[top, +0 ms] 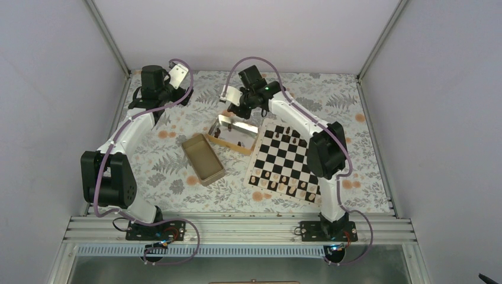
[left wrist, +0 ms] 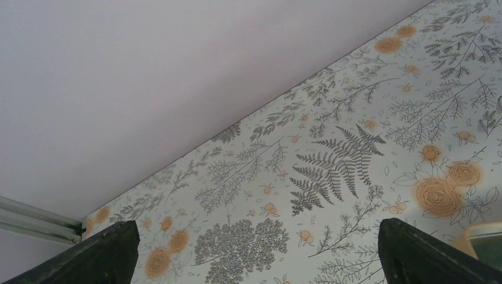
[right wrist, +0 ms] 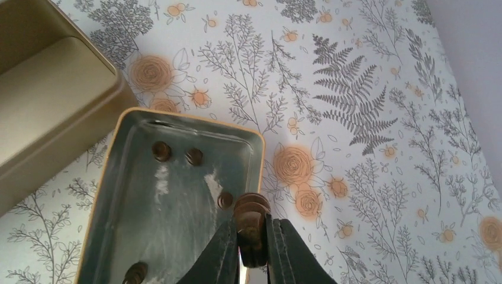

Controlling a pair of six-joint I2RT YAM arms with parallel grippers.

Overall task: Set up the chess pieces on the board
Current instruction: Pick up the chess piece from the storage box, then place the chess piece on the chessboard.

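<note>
The flowered table (top: 169,171) carries the board (top: 283,160); beside it a shiny tin (right wrist: 177,231) holds four dark chess pieces (right wrist: 161,151); the left gripper (left wrist: 254,254) stands wide apart; the right gripper (right wrist: 253,255) clenches another chess piece (right wrist: 252,214) over the tin's corner.

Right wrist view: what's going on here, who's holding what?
The right tool is shut on a dark chess piece, holding it over the rim of the open tin, where four more dark pieces lie. The board beside the tin has pale pieces along its near rows and a few dark ones at the far edge. The left tool hangs open over bare tablecloth, holding nothing.
</note>
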